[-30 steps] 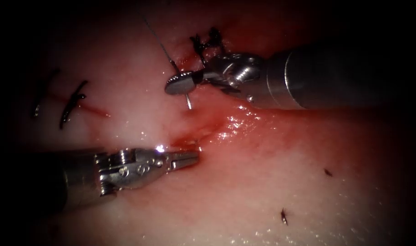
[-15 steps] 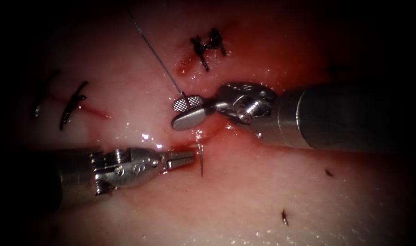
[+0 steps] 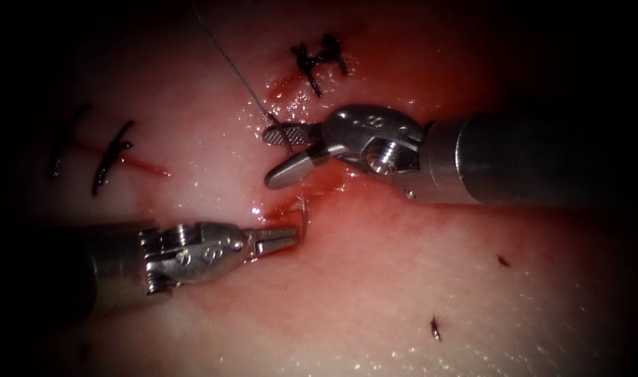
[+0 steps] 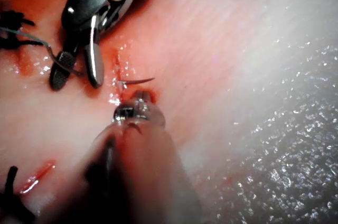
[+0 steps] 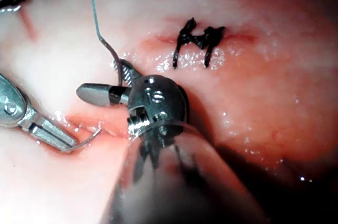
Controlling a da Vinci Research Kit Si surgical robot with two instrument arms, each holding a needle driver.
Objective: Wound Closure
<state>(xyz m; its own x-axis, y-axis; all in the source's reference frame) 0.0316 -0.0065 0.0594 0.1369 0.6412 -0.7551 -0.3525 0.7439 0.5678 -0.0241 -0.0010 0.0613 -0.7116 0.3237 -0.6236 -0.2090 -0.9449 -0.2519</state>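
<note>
1. Along the cut (image 3: pixel 312 199) in the tissue (image 3: pixel 417 293), a finished dark stitch (image 3: pixel 319 61) sits at the far end, and a second dark stitch (image 3: pixel 109 159) lies well to the left; going by these, part of the closure is done, while the wet red stretch between the two tools is not yet closed.
2. At the left side of that open stretch, the left tool (image 3: pixel 283 239) has its jaws together beside the needle's pointed end, not gripping it (the curve shows as a thin arc beside the jaw tips in the wrist views). Part of the needle seems to sit in the tissue at the cut's edge, though how deep cannot be told.
3. Above the cut, the right tool (image 3: pixel 280 153) has its jaws apart and holds nothing; the thread (image 3: pixel 232 59) runs from the far dark edge down to its upper jaw.
4. Red fluid (image 3: pixel 375 202) pools along the unclosed part, so at least one more stitch looks to be left here.
</note>
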